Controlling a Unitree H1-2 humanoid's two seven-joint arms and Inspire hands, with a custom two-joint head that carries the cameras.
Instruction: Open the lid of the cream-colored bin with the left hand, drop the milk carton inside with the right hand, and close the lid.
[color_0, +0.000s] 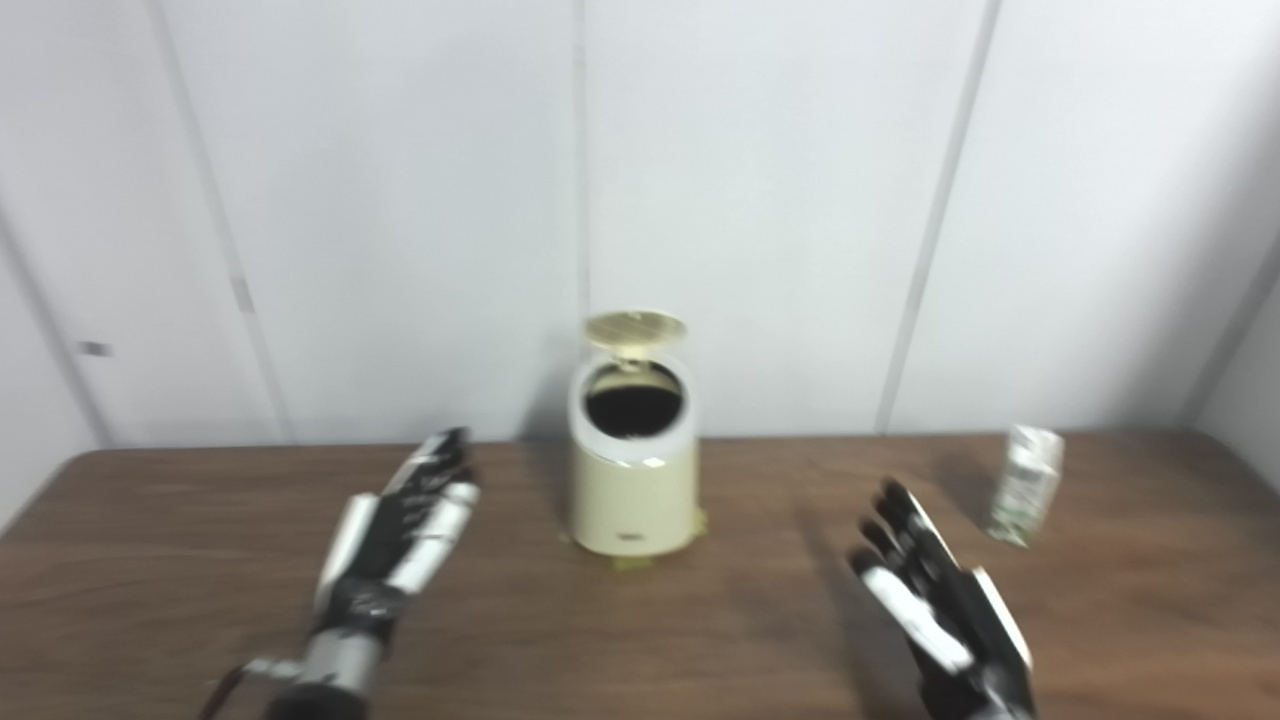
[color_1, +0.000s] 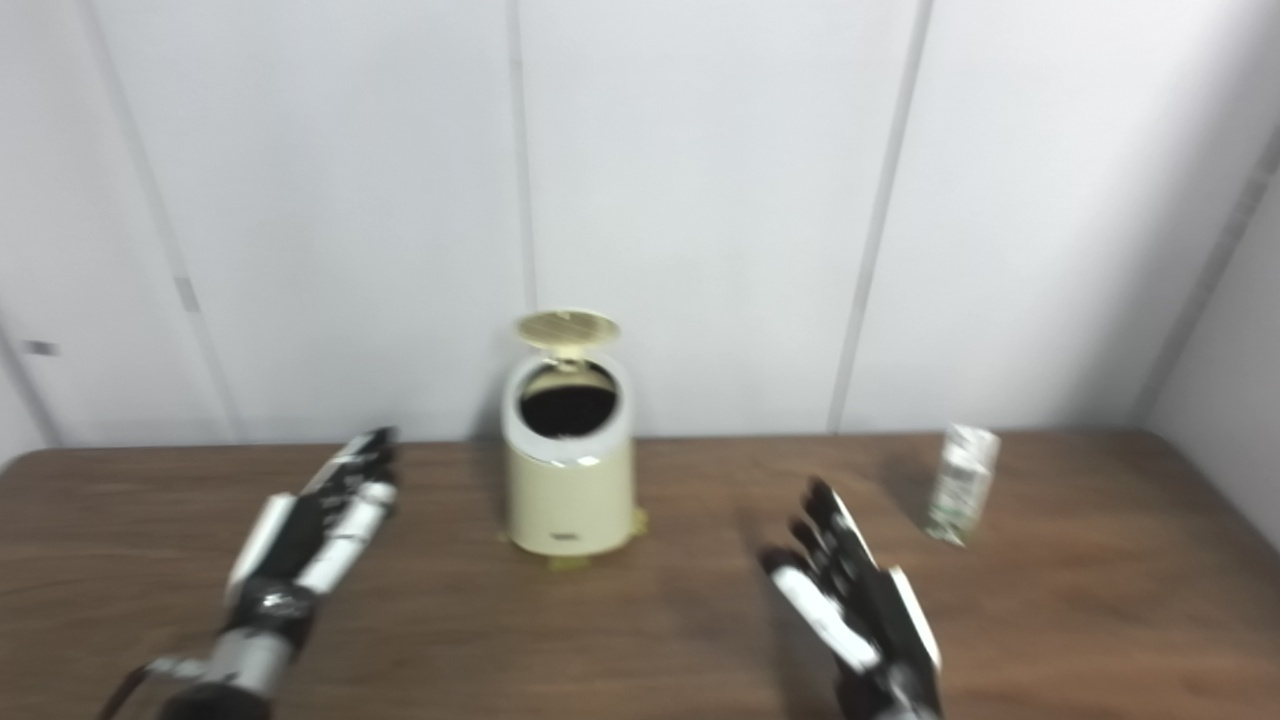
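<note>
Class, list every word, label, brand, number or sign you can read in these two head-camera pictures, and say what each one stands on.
None can be read.
Small dark label low on the front of the cream-colored bin: too blurred to read.
Printing on the milk carton: greenish marks only, too blurred to read.
Left hand, right hand, table: no text visible.

No text can be read anywhere. The bin (color_0: 633, 470) carries a small dark mark low on its front, probably a label or logo, but it is too blurred to make out. The carton (color_0: 1025, 484) shows green and white printing on its side, and none of it resolves into letters or numbers. Both views are soft with blur.
</note>
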